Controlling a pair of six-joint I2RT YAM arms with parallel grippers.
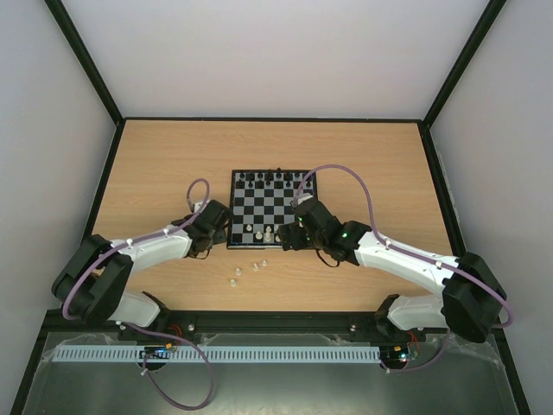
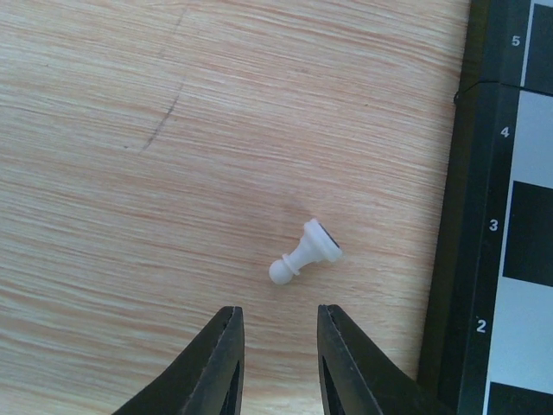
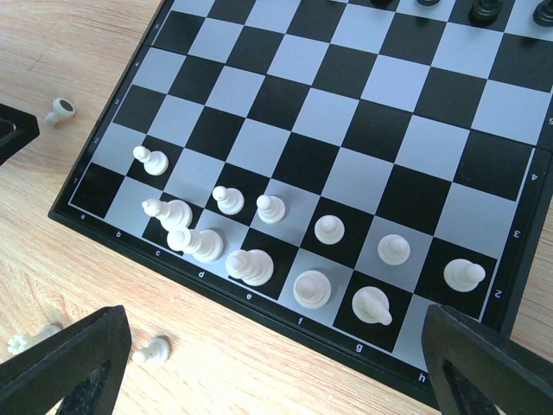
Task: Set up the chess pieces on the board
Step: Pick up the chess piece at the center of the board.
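- Closest to the arm bases, a few tiny cream plastic chessmen [image 1: 235,272] lie loose on the light wood-grain surface [image 1: 155,164], just off the near edge of the small black-and-grey checkered board [image 1: 259,212] (two of them also show at the bottom left of the right wrist view).
- The left pincer [image 2: 278,346] sits low over the bare wood, just beside the board's left rim. Its fingers [image 2: 220,363] stand a narrow gap apart with nothing between them.
- One cream pawn [image 2: 304,252] lies on its side just past those fingertips. It touches neither finger, and its base is turned toward the rim (about level with the printed 3).
- The right pincer [image 3: 272,346] hangs over the board's near right part, jaws spread wide and empty.
- On the board, the standing cream pieces [image 3: 328,229] crowd the two nearest rows. One small pawn stands a little apart at the left end.
- The middle rows are bare squares.
- At the far edge, tiny black chessmen [image 1: 268,177] line the board (too small to tell apart).
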